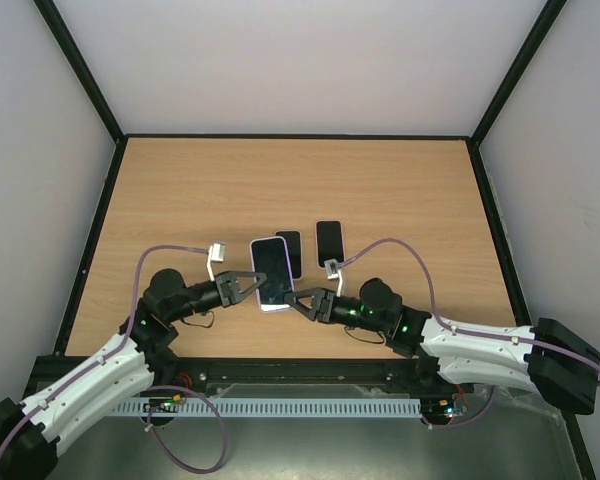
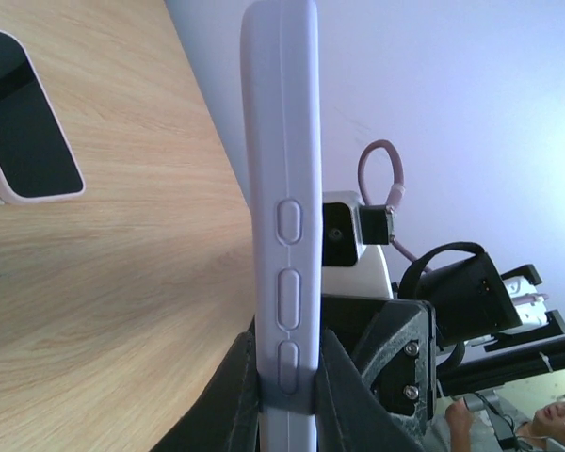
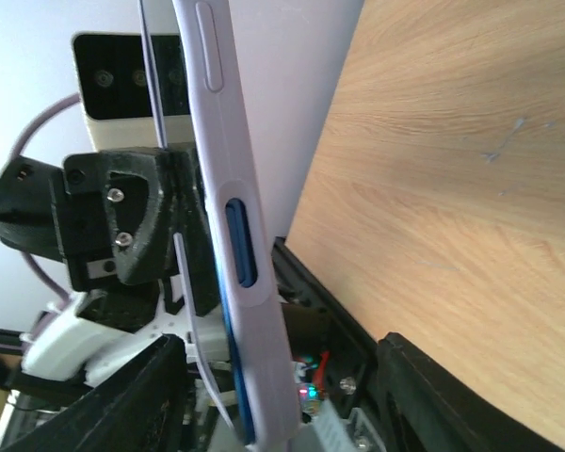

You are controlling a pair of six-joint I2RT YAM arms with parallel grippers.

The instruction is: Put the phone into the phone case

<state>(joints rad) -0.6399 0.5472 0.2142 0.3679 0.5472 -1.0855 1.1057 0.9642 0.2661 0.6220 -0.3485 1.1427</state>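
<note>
Right now the pale lilac soft-plastic phone case point(image 2: 281, 141) is held off the light wooden table point(image 1: 400, 200), pinched at its left long edge by the left claw point(image 2: 287, 381), whose fingers press together on the side carrying the raised buttons. From above, the case's long axis runs roughly from 12 to 6 o'clock, with the dark screen facing up. The blue-bodied slab phone point(image 3: 240, 245) shows through a side cut-out and along the lower rim, so it appears to be inside the case, though I cannot tell whether every corner is seated. The right claw point(image 1: 302, 298) is spread wide, its fingers either side of the case's near end without gripping it; the case lies at about 11 o'clock from it. By my reading, any pressing-in falls to the right arm, since the left one is busy holding
</note>
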